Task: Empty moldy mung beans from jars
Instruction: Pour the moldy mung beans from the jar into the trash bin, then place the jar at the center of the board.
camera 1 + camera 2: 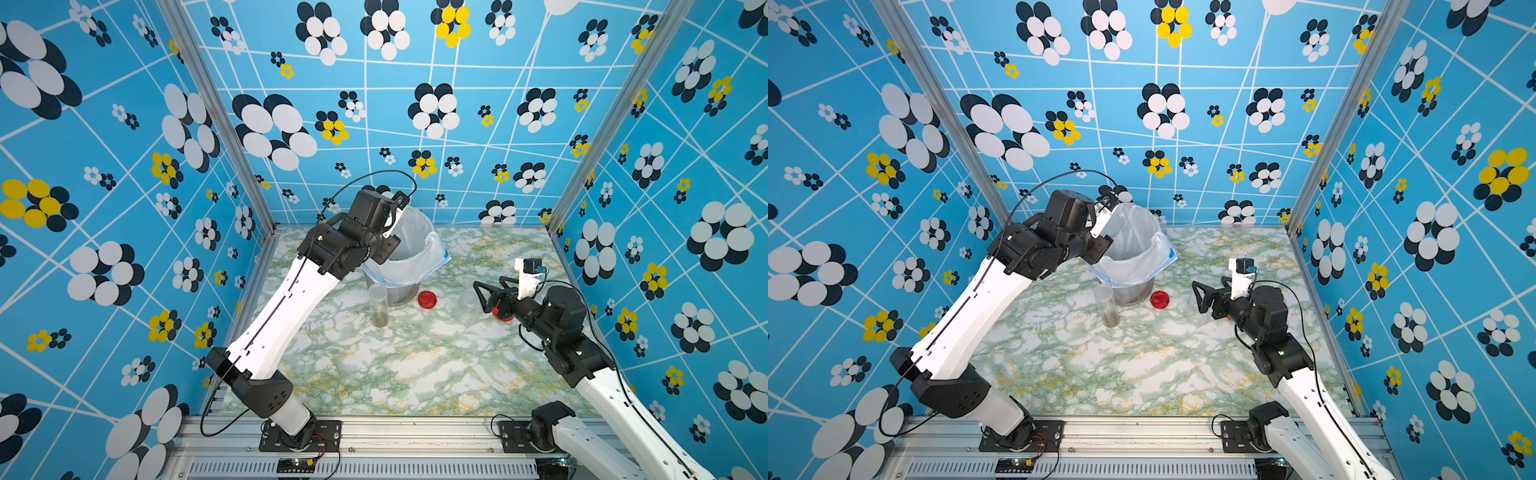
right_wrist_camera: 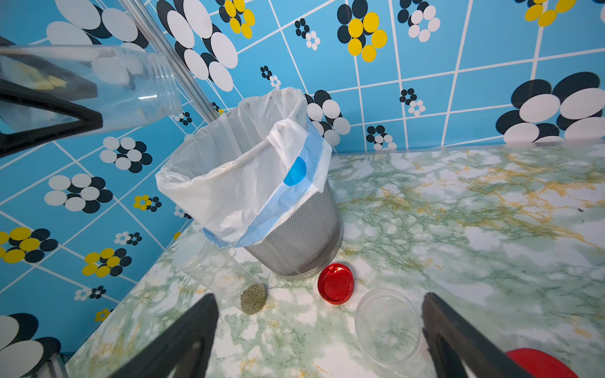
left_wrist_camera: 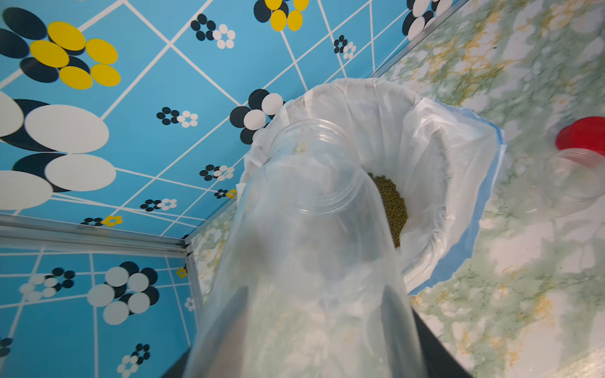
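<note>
The near half of the table (image 1: 395,374) lies open, as does its far right corner. Toward the far edge the lined bin (image 1: 415,266) blocks passage, the slim jar (image 1: 378,305) and a red lid (image 1: 427,299) at its near foot. The left arm (image 1: 291,299) slants along the left edge, its tipped jar (image 3: 311,229) over the bin. An open jar (image 2: 388,327) stands just before the right gripper (image 1: 480,297).

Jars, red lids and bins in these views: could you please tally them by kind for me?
Grey mesh bin lined with a white bag: 1
Clear plastic jars: 3, one tilted above the bin, one slim and lidded, one open and lidless
Red round lids: 2
Total: 6
</note>
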Action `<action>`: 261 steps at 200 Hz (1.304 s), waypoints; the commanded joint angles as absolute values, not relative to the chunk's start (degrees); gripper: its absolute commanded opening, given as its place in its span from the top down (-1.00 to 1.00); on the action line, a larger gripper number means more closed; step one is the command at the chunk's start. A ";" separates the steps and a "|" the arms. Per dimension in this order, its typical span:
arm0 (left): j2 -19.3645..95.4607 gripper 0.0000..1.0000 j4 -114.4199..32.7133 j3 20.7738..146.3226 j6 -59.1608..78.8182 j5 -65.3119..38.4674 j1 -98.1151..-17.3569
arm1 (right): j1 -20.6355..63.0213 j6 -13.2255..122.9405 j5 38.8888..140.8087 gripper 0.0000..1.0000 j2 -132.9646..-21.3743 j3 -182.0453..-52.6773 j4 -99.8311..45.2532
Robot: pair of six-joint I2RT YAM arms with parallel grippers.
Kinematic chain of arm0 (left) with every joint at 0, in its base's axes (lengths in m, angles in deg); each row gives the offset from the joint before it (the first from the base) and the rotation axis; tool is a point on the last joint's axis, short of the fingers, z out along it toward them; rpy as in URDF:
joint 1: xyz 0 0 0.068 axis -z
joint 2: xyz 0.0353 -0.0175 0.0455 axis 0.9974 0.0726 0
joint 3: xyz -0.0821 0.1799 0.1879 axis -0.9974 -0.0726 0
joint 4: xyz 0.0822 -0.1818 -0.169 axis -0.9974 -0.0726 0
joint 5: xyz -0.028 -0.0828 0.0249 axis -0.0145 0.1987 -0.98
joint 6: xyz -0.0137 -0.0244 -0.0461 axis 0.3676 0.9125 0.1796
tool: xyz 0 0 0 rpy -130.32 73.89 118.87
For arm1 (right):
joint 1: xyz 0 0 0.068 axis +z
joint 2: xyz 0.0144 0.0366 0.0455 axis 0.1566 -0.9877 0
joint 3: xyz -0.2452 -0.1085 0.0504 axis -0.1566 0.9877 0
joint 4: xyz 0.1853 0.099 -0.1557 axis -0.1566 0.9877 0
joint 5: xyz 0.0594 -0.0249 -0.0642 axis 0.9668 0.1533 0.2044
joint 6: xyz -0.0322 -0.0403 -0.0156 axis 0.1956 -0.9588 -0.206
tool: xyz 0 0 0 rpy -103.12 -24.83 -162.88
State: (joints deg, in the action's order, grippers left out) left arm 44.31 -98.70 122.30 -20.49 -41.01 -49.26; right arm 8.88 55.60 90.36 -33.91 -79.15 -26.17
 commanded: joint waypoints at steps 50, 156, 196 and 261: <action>32.14 -0.11 -77.45 105.80 -15.08 -23.97 -51.47 | 9.27 66.63 95.76 -0.98 -32.19 -87.75 -25.75; 24.15 -0.13 -48.29 87.45 -15.89 -18.97 -41.45 | 14.48 86.84 95.65 -0.98 -35.87 -89.12 -41.35; 26.07 -0.15 -47.84 89.05 -18.87 -21.07 -36.39 | 19.03 89.47 94.65 -0.98 -39.46 -91.14 -46.70; 29.91 -0.15 -43.13 87.63 -19.61 -22.61 -31.08 | 21.36 91.41 93.38 -0.98 -41.19 -91.15 -51.47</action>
